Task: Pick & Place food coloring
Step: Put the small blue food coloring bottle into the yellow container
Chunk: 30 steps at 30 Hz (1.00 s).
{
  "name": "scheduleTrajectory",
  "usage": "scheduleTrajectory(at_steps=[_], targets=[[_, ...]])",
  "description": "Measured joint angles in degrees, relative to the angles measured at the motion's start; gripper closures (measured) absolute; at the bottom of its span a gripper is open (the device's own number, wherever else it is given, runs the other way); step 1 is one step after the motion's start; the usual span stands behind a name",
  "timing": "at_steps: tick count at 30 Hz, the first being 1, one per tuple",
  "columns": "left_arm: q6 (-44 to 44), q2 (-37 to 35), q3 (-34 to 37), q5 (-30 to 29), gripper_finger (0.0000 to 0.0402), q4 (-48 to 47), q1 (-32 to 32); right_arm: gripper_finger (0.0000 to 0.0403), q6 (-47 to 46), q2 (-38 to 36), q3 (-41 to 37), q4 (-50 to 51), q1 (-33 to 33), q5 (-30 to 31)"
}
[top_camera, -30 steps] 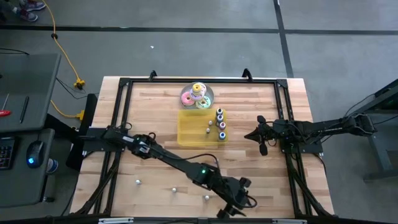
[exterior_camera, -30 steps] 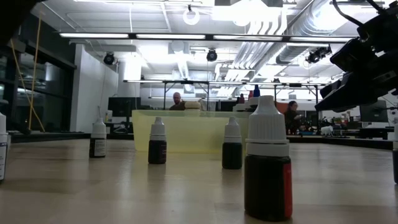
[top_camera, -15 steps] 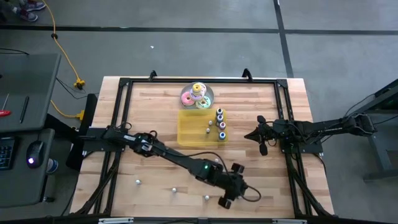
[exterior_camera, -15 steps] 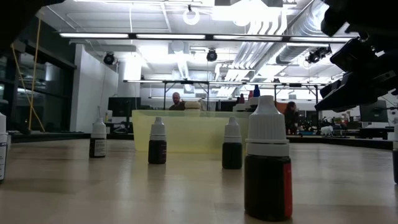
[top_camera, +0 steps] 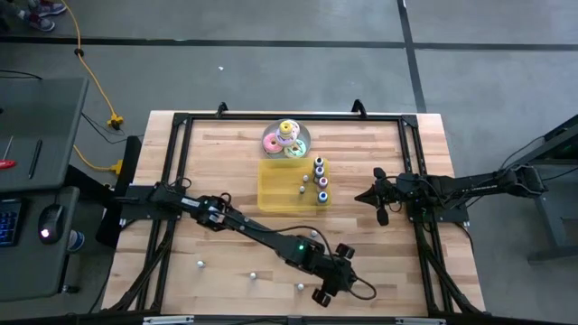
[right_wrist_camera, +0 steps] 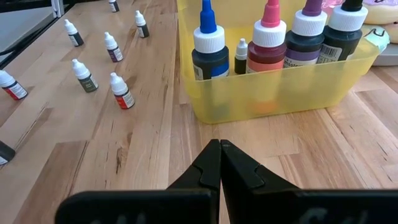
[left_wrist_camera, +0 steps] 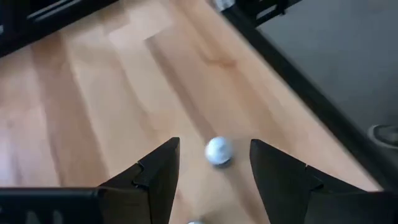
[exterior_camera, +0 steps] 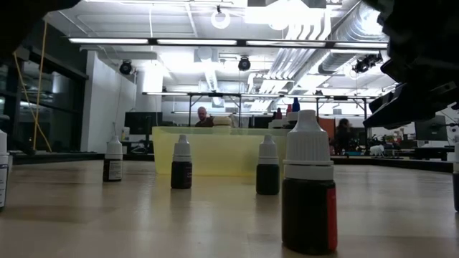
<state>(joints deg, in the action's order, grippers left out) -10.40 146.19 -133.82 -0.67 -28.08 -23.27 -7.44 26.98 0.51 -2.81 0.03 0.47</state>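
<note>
Left gripper apart above a small bottle on the surface; right gripper together near tray.

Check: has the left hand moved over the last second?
Yes. In the high view the left hand has pulled back from the table's near edge, toward the yellow tray.

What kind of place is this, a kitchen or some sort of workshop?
Most likely a robotics lab or open workshop: two robot arms on a framed wooden table, exposed ceiling ducts overhead, a desk with a computer mouse alongside, and people at workstations behind.
</note>
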Motion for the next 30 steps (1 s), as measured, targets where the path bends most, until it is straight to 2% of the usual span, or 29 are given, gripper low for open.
scheduleTrajectory(at_steps=[4,8,13,30], targets=[[0.0,0.0,0.0,0.6,0.0211,0.0,0.0,0.0402,0.0,0.0,0.0,0.0,0.0,0.0],[-0.1,0.9,-0.1,3.6,0.0211,2.7,0.0,0.0402,0.0,0.0,0.0,0.0,0.0,0.0],[-3.1,2.0,-0.1,2.8,0.0211,4.4,0.0,0.0402,0.0,0.0,0.0,0.0,0.0,0.0],[-2.7,4.4,0.0,4.7,0.0211,5.1,1.0,0.0402,0.0,0.0,0.0,0.0,0.0,0.0]])
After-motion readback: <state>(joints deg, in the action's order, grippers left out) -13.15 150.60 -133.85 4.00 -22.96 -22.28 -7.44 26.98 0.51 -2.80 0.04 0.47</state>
